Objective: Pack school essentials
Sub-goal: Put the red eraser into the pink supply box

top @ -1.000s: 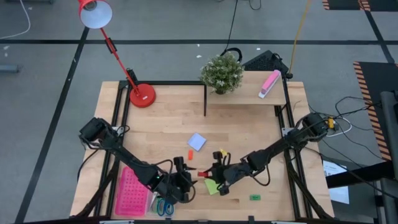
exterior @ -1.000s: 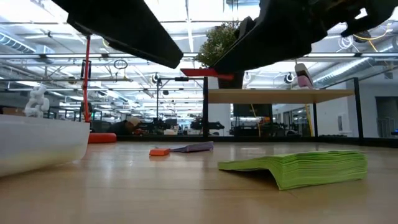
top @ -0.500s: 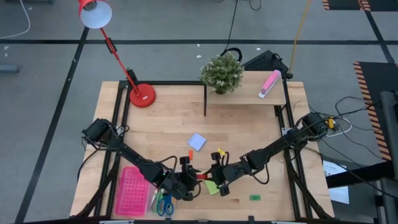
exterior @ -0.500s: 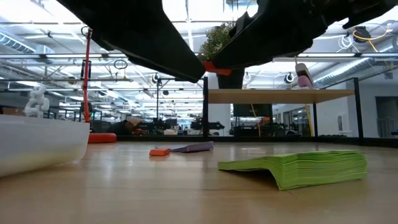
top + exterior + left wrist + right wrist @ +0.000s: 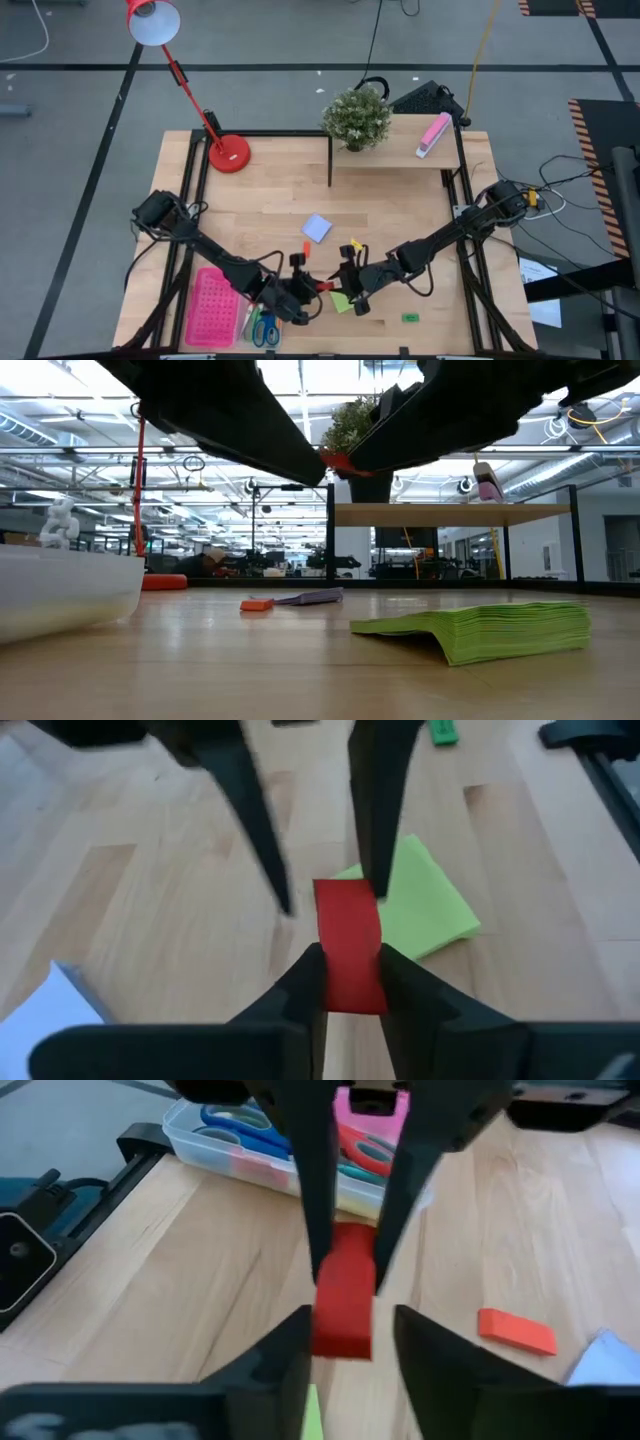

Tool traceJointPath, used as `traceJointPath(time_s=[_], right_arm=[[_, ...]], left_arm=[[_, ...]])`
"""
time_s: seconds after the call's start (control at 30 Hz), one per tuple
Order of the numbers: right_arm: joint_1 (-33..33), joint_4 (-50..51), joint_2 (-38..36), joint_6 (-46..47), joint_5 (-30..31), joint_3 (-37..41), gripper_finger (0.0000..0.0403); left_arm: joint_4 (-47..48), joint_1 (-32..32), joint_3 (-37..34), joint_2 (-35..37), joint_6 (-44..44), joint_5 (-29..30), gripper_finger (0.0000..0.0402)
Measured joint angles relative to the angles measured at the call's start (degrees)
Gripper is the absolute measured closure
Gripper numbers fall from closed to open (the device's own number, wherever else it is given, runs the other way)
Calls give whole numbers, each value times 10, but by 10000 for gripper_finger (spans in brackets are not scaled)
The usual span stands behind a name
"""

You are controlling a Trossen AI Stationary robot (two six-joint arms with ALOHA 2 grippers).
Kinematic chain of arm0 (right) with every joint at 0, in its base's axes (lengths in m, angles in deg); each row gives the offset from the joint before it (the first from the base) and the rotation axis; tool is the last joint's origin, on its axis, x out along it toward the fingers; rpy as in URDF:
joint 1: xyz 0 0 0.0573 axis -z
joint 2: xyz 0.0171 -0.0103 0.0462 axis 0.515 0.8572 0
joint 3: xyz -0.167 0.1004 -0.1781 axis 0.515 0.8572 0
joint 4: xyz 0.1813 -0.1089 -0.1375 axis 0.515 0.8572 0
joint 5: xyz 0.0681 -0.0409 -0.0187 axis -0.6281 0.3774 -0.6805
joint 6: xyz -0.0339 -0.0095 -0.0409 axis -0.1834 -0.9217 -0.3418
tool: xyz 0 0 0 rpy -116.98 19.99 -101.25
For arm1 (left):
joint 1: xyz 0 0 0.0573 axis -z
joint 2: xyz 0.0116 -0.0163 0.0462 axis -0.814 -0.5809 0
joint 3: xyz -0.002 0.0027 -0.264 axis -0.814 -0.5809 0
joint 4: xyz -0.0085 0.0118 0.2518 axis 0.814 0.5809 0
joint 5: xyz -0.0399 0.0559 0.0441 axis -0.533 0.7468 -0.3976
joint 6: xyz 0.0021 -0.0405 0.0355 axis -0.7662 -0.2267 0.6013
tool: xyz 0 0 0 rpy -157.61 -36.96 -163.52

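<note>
- Nearest the front edge, a clear plastic box [image 5: 262, 328] already holds the green-, red- and blue-handled scissors [image 5: 300, 1140]. It sits just beside the pink perforated tray [image 5: 212, 310] and looks like the place things are being packed into.
- Just beyond it, the small red rectangular block [image 5: 348, 920] hangs in the air above the green square note pad [image 5: 480, 630], caught between both arms.
- The left gripper [image 5: 350, 965] is clamped on one end of that block. The right gripper [image 5: 350, 1325] straddles the other end with its fingers apart, one perhaps brushing it.
- So the step in hand reads as a handover, with the grip on the left side.
- Next, the right gripper should back straight off without nudging the block. The left arm then has a short swing to the box — release low, clear of the scissor handles.
- Farther out on the wooden worktop [image 5: 270, 190] lie an orange block [image 5: 515, 1330], a pale-blue square note pad [image 5: 317, 228] and, off to the right, a tiny green block [image 5: 410, 317] — all still to pack.
</note>
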Motion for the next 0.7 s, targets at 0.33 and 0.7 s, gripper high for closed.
traceJointPath(time_s=[0.33, 0.7], right_arm=[[-7, 139, -101, 13, 3, 1, 145], [-26, 107, -165, 53, 1, 117, 149]], left_arm=[[77, 33, 1, 18, -95, -52, 323], [263, 106, 0, 76, -378, -108, 322]])
